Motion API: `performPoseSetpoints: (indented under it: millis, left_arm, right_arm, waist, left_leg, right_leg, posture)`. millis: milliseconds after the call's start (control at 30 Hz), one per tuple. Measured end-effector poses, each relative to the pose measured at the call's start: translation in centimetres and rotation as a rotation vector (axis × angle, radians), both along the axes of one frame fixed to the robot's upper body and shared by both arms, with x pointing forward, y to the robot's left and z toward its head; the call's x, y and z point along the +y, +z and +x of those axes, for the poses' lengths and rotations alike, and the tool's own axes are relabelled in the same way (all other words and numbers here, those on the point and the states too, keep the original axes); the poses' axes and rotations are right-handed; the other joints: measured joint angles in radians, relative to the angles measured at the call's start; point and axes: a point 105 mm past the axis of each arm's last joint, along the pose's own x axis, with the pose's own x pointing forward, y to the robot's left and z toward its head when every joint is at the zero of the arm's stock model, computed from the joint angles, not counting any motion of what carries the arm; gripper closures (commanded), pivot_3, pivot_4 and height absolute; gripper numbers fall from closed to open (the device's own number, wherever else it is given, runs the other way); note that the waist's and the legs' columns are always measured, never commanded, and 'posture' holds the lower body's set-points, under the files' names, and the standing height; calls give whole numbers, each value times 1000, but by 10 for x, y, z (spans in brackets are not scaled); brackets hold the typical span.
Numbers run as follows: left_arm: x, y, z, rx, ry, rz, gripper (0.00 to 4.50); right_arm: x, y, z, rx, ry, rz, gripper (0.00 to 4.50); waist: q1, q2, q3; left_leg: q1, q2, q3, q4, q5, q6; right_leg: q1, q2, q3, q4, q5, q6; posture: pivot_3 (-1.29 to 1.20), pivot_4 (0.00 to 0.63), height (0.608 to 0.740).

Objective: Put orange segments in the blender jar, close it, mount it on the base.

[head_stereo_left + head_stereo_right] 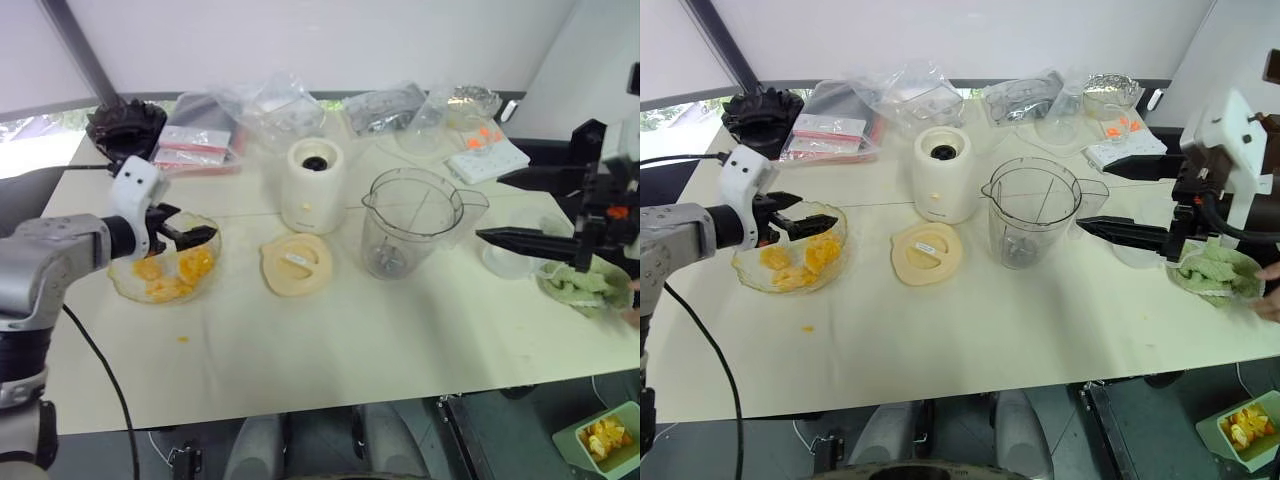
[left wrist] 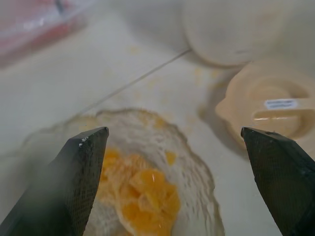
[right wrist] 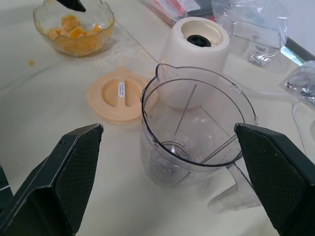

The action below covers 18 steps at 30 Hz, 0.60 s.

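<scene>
We see left gripper (image 1: 805,222) released, fingers spread, poised over glass bowl (image 1: 745,270) holding orange segments (image 1: 800,262) at bench (image 1: 970,340) left. Right gripper (image 1: 1120,200) also released, empty, just right of blender jar (image 1: 1030,212). Jar upright, uncovered, mid-bench. Base (image 1: 943,172) just behind-left of jar. Cream lid (image 1: 926,253) flat on bench in front of base. One stray orange bit (image 1: 807,328) on bench near bowl.

Lab test bench: white table (image 1: 330,350), bagged supplies (image 1: 195,140), cables.
</scene>
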Motion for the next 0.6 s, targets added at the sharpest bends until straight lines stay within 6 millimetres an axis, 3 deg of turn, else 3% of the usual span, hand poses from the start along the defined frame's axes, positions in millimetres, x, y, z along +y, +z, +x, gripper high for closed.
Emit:
performPoseSetpoints:
  millis: [133, 333, 600]
  left_arm:
    - [12, -27, -3, 106, 137, -24, 0]
    - [22, -43, -11, 174, 228, -53, 0]
    - [18, -72, -9, 258, 295, -171, 0]
  right_arm:
    - [0, 1, -1, 9, 0, -13, 28]
    - [1, 4, -2, 9, 15, -23, 28]
    - [0, 3, -1, 29, 16, -38, 28]
  waist:
    - [-5, 0, 0]
    - [2, -1, 0]
    - [1, -1, 0]
  left_leg:
    - [1, 0, 0, 0, 0, 0]
    - [1, 0, -1, 2, 0, 0]
    - [1, -1, -1, 2, 0, 0]
  right_leg:
    - [-1, 0, 0, 2, 0, 0]
    - [0, 0, 0, 3, 0, 0]
    - [0, -1, 0, 4, 0, 0]
  posture:
    - [0, 150, 740]
    - [0, 150, 740]
    - [0, 150, 740]
